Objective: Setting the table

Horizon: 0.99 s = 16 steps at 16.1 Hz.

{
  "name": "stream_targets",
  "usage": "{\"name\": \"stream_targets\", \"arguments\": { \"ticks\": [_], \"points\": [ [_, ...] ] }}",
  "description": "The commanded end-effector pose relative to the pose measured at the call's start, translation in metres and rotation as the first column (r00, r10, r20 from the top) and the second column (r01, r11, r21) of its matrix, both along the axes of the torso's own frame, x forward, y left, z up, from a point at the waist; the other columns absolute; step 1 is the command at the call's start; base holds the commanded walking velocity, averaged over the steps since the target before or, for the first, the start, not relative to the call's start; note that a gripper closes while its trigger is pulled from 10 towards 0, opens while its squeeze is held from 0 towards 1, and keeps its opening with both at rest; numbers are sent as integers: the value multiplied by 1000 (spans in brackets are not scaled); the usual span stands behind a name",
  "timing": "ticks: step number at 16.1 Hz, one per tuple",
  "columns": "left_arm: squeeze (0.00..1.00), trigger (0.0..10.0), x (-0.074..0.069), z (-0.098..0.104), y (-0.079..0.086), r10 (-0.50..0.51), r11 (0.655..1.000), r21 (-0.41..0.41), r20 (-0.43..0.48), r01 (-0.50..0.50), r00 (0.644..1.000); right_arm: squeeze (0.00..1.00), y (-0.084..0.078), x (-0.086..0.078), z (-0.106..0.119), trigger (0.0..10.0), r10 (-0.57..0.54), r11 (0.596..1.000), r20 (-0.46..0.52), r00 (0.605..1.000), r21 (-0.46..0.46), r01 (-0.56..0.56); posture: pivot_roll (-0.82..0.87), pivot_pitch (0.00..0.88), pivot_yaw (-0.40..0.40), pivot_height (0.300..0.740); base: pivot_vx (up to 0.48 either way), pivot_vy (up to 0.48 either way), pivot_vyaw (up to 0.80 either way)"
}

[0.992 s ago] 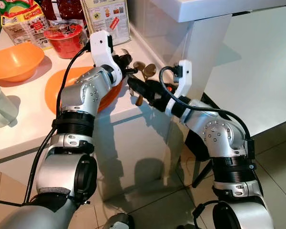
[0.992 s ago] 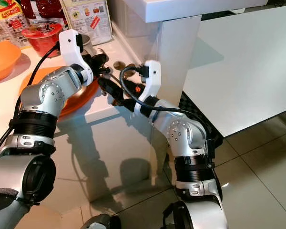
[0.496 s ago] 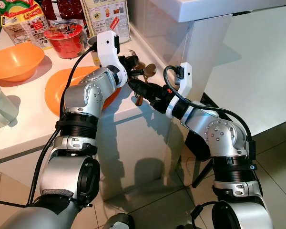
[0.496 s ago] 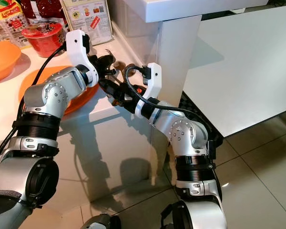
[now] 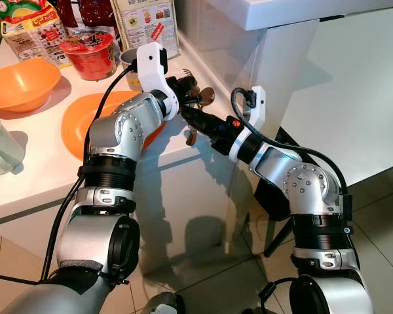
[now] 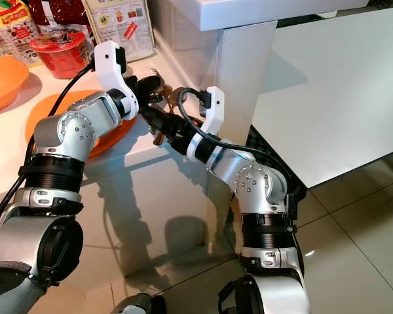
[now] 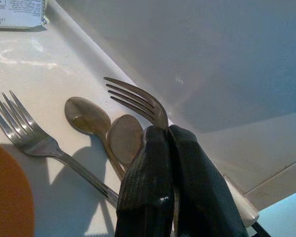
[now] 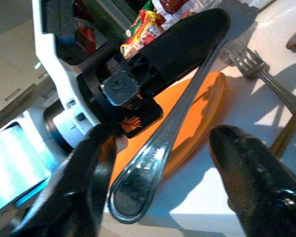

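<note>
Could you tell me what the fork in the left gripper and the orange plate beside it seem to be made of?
The fork held by the left gripper looks like polished steel: grey and mirror-bright, with sharp highlights on the tines and handle. The orange plate looks like plastic, possibly melamine: flat, even colour with only a soft sheen, though the pictures cannot settle it.

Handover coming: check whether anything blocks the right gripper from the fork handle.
Nothing visible does. The left gripper is shut on the fork; its handle lies in the gap of the open right gripper.

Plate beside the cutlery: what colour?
The plate is plain orange, clearest in the left eye view.
</note>
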<state>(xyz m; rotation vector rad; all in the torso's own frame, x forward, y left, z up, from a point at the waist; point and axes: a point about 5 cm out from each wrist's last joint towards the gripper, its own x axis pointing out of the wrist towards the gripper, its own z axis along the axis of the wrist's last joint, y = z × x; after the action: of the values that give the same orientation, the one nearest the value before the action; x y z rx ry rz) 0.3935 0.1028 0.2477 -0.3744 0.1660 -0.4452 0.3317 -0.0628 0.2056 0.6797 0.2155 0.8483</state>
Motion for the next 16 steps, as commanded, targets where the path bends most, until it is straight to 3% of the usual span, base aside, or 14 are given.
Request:
{"name": "stream_targets", "arguments": {
  "ticks": [1, 3, 4, 5, 6, 7, 16],
  "points": [
    [0, 0, -1, 9, -1, -7, 1000, -11, 26, 8, 1000, 0, 2, 0, 3, 0, 11, 1000, -12, 1000, 13, -11, -25, 53, 60, 740, 0, 0, 0],
    [0, 0, -1, 9, -2, -6, 1000, -12, 27, 6, 1000, 0, 1, 1, 1, 3294, 5, 1000, -21, 1000, 6, -5, -26, 54, 60, 740, 0, 0, 0],
    [0, 0, 0, 9, -2, -4, 1000, -12, 27, 4, 1000, 0, 1, 1, 1, 4157, 4, 1000, -24, 1000, 4, -4, -26, 55, 60, 740, 0, 0, 0],
    [0, 0, 1, 11, -2, -3, 1000, -12, 32, 3, 999, 0, 0, 1, -1, 5961, 0, 1000, -31, 1000, -3, 0, -28, 57, 61, 740, 0, 0, 0],
    [0, 0, 2, 11, -2, -3, 1000, -11, 35, 4, 999, 0, 0, 1, -1, 8784, 0, 1000, -33, 999, -3, 0, -28, 57, 61, 740, 0, 0, 0],
    [0, 0, 3, 13, -4, -6, 1000, -10, 39, 6, 999, 0, 0, 1, -2, 10000, 2, 1000, -37, 999, -2, -2, -30, 59, 63, 740, 0, 0, 0],
    [0, 0, 7, 12, -14, -41, 999, 14, 50, 41, 998, 0, 3, 13, 2, 10000, 10, 1000, -51, 999, -20, -11, -39, 76, 62, 740, 0, 0, 0]
  ]
}}
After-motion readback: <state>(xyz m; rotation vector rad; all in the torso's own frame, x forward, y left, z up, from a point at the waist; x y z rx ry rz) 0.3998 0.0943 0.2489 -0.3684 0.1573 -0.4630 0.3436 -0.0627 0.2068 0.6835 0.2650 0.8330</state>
